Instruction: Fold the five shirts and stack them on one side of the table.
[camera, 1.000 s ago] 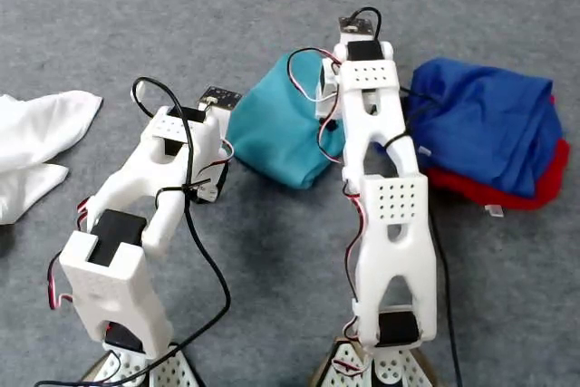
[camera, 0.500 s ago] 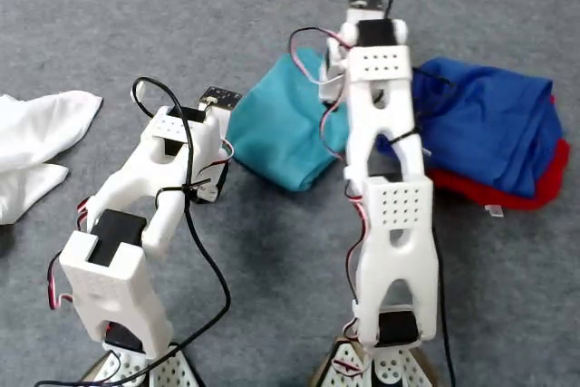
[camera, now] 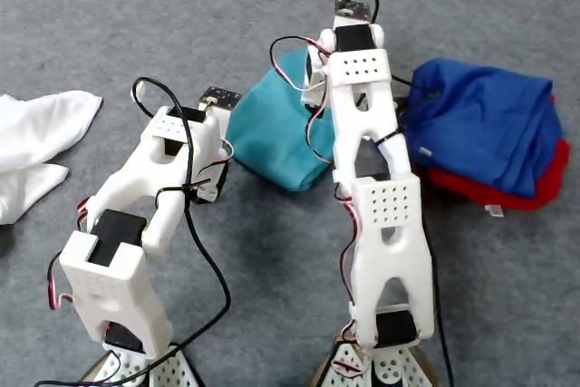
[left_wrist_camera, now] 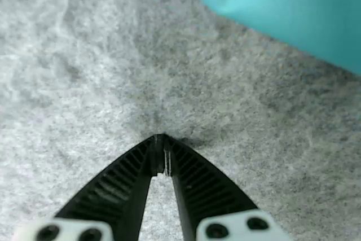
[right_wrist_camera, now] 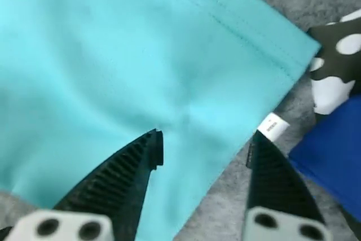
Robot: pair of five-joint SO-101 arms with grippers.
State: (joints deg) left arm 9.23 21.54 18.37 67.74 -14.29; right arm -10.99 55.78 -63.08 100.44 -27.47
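Honestly, on the grey worktop (camera: 272, 251) the teal shirt (camera: 267, 138) lay just beside the blue-and-red stack (camera: 489, 129). My right gripper (right_wrist_camera: 206, 142) hung partly open over it, empty; pinching only one layer could drag it unfolded. My left gripper (left_wrist_camera: 163, 150), closed on nothing, rested nearby.

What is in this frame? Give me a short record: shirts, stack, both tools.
teal shirt: folded over, mid-table, next to the stack
stack: blue shirt on top of red shirt, right side of the table
white shirt: unfolded, spread at the left edge
left tool: shut, empty, tips close to the bare table beside the teal shirt
right tool: open, above the teal shirt's hem, gripping nothing
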